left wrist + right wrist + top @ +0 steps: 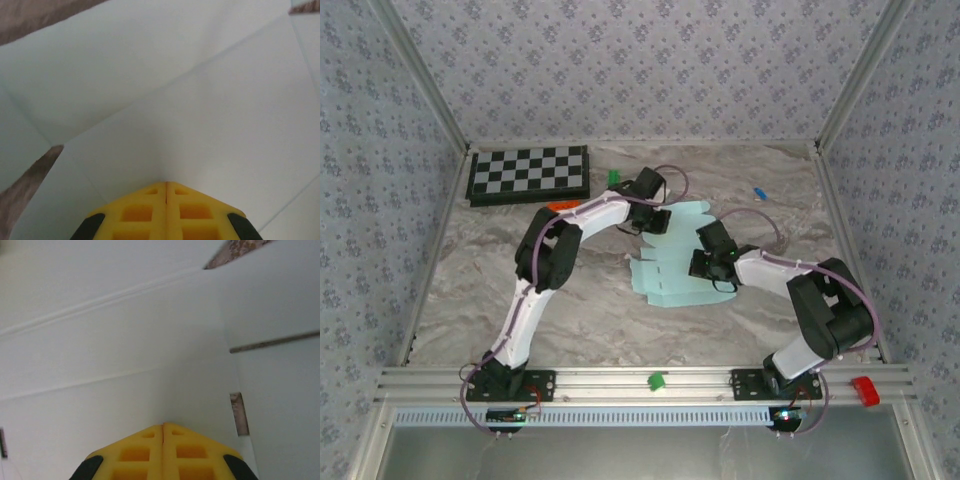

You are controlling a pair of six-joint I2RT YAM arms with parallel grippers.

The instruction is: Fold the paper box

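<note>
Paper box [672,268], unfolded, lies mid-table [570,320]; L claw [166,183] at its 11 o'clock, R claw [163,425] at 3 o'clock, both shut, empty, tips on card. Risk: uneven push skids sheet, creasing off-score.

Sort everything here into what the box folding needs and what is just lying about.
For the job: paper box, left end effector, right end effector, both shut.

Lying about: checkerboard, green block beside it, orange piece, small blue piece, second green block and red piece on the front rail.
</note>
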